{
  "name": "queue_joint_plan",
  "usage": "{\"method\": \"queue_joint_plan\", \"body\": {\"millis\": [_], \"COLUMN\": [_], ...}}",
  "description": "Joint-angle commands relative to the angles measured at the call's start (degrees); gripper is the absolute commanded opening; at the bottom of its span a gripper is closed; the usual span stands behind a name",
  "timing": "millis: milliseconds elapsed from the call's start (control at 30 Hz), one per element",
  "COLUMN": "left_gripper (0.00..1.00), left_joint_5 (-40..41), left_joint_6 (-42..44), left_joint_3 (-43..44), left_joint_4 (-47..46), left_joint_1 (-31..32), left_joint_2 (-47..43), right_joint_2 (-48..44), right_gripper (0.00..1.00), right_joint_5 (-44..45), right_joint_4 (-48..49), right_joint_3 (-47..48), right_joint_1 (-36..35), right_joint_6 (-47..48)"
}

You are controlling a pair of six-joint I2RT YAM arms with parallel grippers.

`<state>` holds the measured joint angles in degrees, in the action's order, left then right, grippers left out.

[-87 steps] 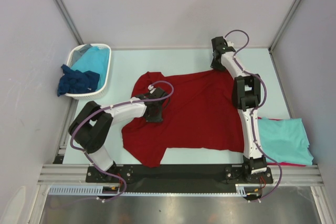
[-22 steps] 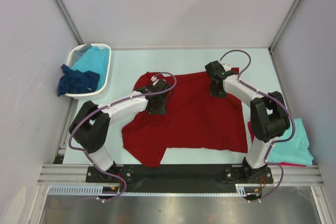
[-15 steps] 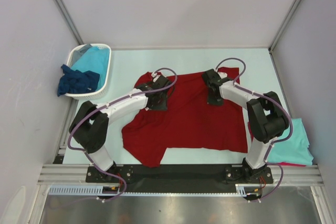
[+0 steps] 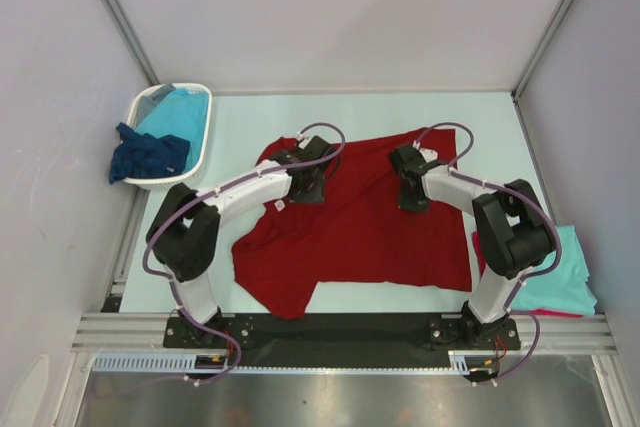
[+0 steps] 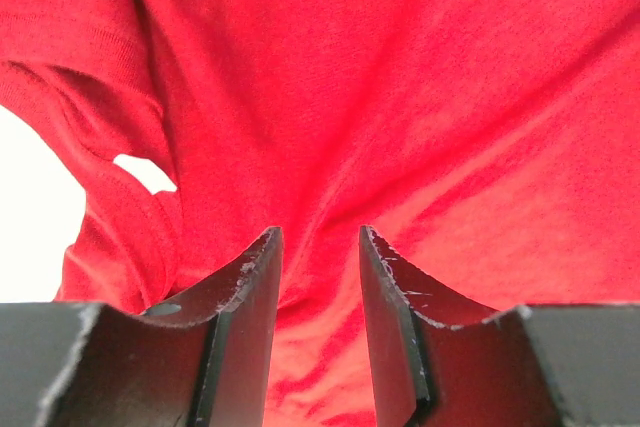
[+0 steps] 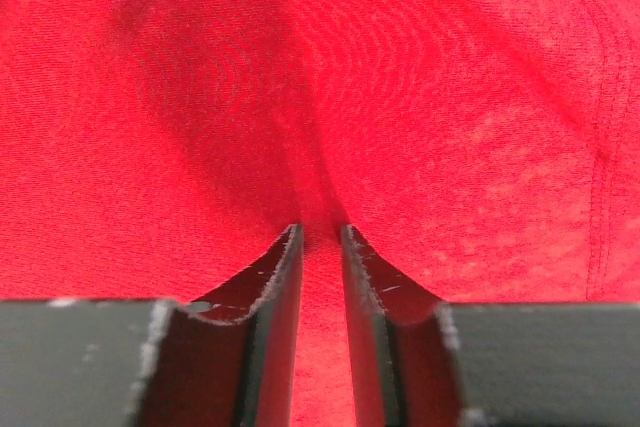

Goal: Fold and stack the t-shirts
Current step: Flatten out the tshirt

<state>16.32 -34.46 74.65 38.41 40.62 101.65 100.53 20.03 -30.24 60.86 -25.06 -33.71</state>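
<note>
Lower right, nearest: folded turquoise t-shirt [image 4: 558,272] stacked on a red t-shirt [image 4: 560,314] — done, apparently. Centre of the desk [image 4: 370,112]: dark red t-shirt [image 4: 370,232] flat, unfolded. On its upper part, left tool [image 4: 305,190] spread; right tool [image 4: 411,195] nearly together over a crease — pinching or not, cannot tell. Upper left, basket [image 4: 207,125]: turquoise shirt [image 4: 180,110], navy shirt [image 4: 145,155] waiting.

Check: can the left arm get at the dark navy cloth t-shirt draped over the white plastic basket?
Probably yes: the navy t-shirt hangs uncovered over the basket rim, nothing between it and the left gripper.
</note>
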Motion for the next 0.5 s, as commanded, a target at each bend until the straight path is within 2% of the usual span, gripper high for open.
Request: {"method": "queue_joint_plan", "body": {"millis": [0, 67, 133, 467], "left_gripper": [0.42, 0.42, 0.42, 0.41], "left_joint_5": [0.9, 0.0, -0.1, -0.8], "left_joint_6": [0.5, 0.4, 0.4, 1.1], "left_joint_3": [4.9, 6.6, 8.2, 14.9], "left_joint_4": [0.3, 0.5, 0.6, 2.0], "left_joint_1": [-1.2, -2.2, -4.1, -11.9], "left_joint_2": [1.6, 3.3, 4.8, 13.1], "right_joint_2": [-0.6, -0.7, -0.5, 0.0], "right_gripper": [0.22, 0.14, 0.12, 0.11], "right_joint_5": [-1.1, -1.8, -2.0, -2.8], "right_joint_4": [1.1, 1.7, 2.2, 3.3], "right_joint_3": [-3.0, -4.5, -5.4, -5.6], "right_joint_1": [-0.1, -0.2, -0.1, 0.1], "right_joint_6": [-0.8, -0.9, -0.8, 0.2]}}
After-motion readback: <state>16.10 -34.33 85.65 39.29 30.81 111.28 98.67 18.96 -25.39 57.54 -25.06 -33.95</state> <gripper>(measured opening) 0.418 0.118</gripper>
